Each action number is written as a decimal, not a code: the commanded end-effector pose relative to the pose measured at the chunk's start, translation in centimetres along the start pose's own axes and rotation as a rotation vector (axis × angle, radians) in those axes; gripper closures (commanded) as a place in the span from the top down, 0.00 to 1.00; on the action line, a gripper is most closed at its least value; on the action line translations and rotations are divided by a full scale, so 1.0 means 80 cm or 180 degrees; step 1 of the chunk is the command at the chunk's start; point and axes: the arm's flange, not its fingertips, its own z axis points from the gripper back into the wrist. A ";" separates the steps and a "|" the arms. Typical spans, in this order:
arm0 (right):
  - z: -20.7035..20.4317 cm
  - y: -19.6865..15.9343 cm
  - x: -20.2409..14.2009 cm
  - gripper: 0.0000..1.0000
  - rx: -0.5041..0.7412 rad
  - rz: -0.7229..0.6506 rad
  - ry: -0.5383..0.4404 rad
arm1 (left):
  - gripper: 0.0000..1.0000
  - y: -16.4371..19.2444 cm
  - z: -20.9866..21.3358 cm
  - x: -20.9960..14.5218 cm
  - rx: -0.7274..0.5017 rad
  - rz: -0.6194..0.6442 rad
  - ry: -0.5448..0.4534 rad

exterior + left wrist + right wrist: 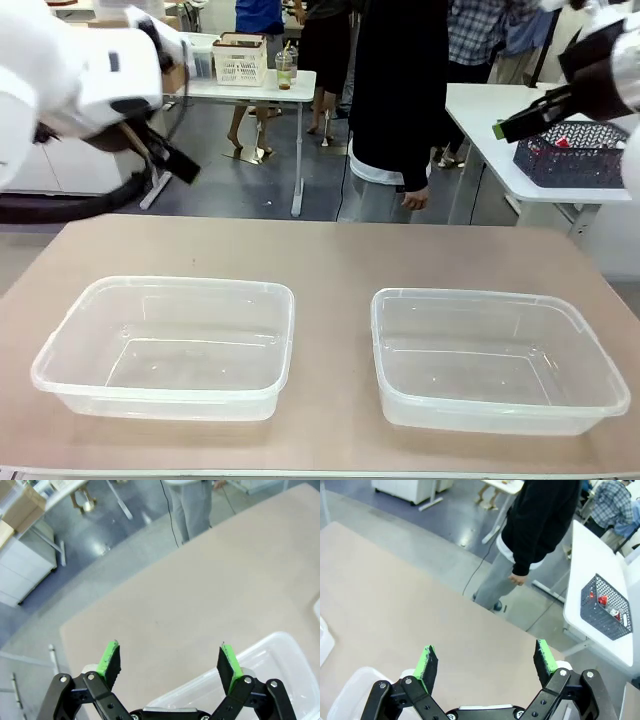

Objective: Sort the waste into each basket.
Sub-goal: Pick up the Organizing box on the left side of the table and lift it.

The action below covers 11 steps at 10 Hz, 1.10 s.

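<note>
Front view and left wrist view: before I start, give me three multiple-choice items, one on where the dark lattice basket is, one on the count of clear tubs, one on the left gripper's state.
1. Where is the dark lattice basket?
A. On the white side table, beyond the work table's far right corner
B. Inside a clear tub
C. On the floor

2. How many clear tubs stand on the work table?
A. One
B. Two
C. Three

3. What state is the left gripper in?
A. Shut on a can
B. Open, nothing between its pads
C. Shut, empty

Answers:
1 A, the front view shows it on the white table at far right.
2 B, two tubs stand side by side, both empty.
3 B, the left wrist view shows the green pads wide apart, gripping nothing.
</note>
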 end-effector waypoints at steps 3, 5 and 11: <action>-0.022 -0.013 -0.029 1.00 0.0696 -0.0521 0.0675 | 1.00 0.010 0.023 -0.002 -0.0872 0.0269 -0.0303; 0.001 -0.115 -0.077 1.00 0.2215 -0.2864 0.1251 | 1.00 0.087 0.109 -0.044 -0.1563 0.2526 -0.0795; 0.045 -0.226 -0.191 1.00 0.2457 -0.2655 0.0437 | 1.00 0.228 0.182 -0.136 -0.1980 0.2873 -0.1302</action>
